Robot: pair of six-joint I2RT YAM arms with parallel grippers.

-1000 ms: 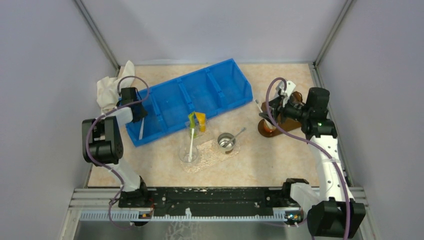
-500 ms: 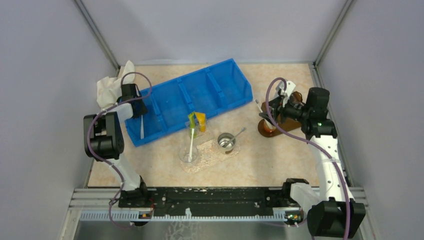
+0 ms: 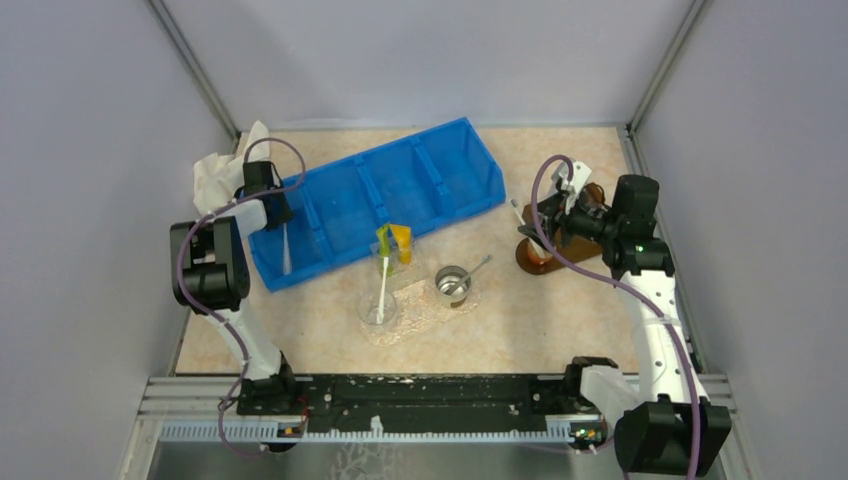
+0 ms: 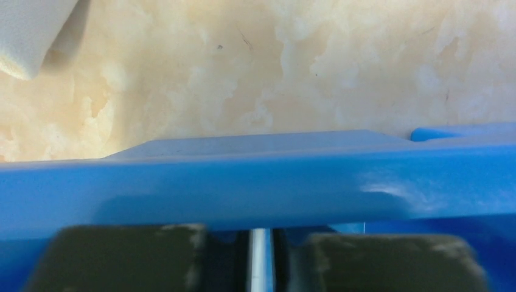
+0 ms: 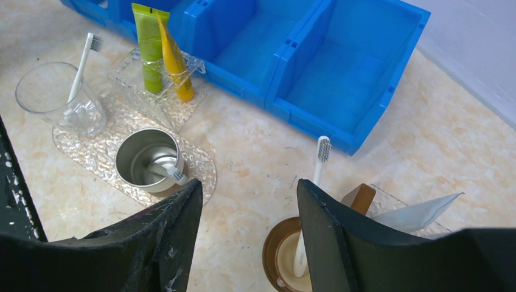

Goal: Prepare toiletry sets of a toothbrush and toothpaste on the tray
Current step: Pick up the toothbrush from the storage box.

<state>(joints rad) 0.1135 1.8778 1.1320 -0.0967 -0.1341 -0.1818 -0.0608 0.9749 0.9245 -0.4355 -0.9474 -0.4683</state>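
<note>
Toothbrush (image 4: 260,267), a thin pale stick, stands between blocky dark jaws of the left claw (image 4: 258,243); grip unclear.

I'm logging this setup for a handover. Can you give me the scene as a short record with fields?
left gripper: in the end compartment of the blue bin, toothbrush between its fingers, grip unclear
right gripper: open, over the brown cup
tray: glass and metal cup, a toothbrush in each
tubes: one green, one yellow, standing in a clear holder
</note>
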